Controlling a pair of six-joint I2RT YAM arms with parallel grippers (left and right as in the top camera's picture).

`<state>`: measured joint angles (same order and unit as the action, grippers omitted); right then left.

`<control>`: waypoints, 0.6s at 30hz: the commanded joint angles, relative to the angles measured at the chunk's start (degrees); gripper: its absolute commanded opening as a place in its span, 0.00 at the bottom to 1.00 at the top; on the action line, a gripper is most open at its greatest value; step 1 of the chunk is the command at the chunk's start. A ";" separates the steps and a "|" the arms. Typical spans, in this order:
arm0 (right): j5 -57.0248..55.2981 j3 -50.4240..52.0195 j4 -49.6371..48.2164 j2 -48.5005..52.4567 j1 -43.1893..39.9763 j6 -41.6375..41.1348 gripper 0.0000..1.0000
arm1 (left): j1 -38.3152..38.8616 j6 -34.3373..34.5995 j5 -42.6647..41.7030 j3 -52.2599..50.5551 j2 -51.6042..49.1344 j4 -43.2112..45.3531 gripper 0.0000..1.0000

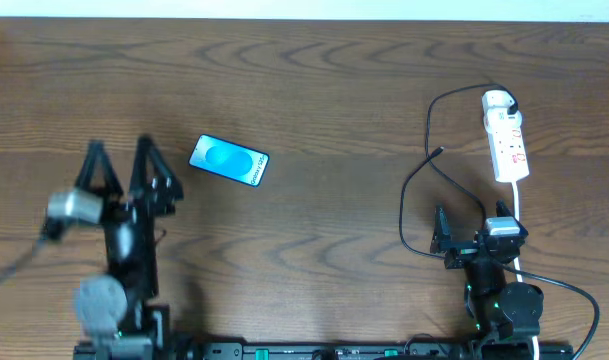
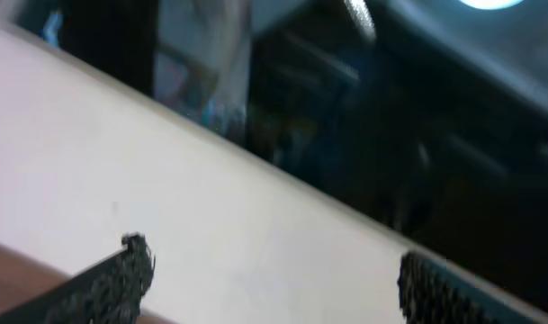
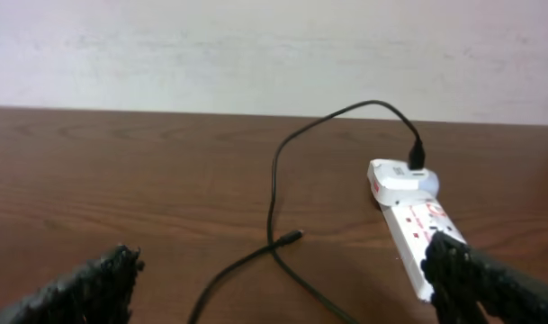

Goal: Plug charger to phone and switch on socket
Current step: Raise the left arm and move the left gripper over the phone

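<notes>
The phone (image 1: 229, 160), its blue screen up, lies on the table left of centre, just right of my left gripper (image 1: 122, 162), which is open and empty. The left wrist view is blurred and aimed at a pale wall, with both fingers of that gripper (image 2: 274, 283) wide apart. The socket (image 1: 506, 140) lies at the far right with the charger's white plug (image 1: 498, 101) in its far end. The black charger cable loops left and its connector tip (image 1: 440, 153) lies loose on the table. My right gripper (image 1: 471, 225) is open, just in front of the cable. The right wrist view shows that gripper (image 3: 287, 283) open, with the tip (image 3: 291, 238), the plug (image 3: 401, 176) and the socket (image 3: 416, 225).
The socket's white cord (image 1: 519, 215) runs toward the front past my right arm. A slack length of black cable (image 1: 404, 215) curves beside the right gripper. The table is dark wood (image 1: 324, 90) with a pale wall (image 3: 256, 54) behind it.
</notes>
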<state>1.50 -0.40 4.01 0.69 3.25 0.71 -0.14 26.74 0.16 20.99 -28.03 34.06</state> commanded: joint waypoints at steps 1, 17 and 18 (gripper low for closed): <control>-0.04 0.09 0.28 -0.35 0.17 0.66 0.99 | 0.22 -1.84 -7.30 12.28 -9.62 -8.09 0.89; -0.04 0.09 0.28 -0.35 0.17 0.66 0.99 | 0.24 -10.88 -10.82 66.51 -41.48 -73.70 0.89; -0.04 0.09 0.28 -0.35 0.17 0.66 0.99 | 0.22 -10.86 -12.04 68.02 -42.69 -75.58 0.89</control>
<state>1.54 -0.40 4.03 0.69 3.25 0.71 -0.08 18.98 -9.23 82.65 -66.39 -36.69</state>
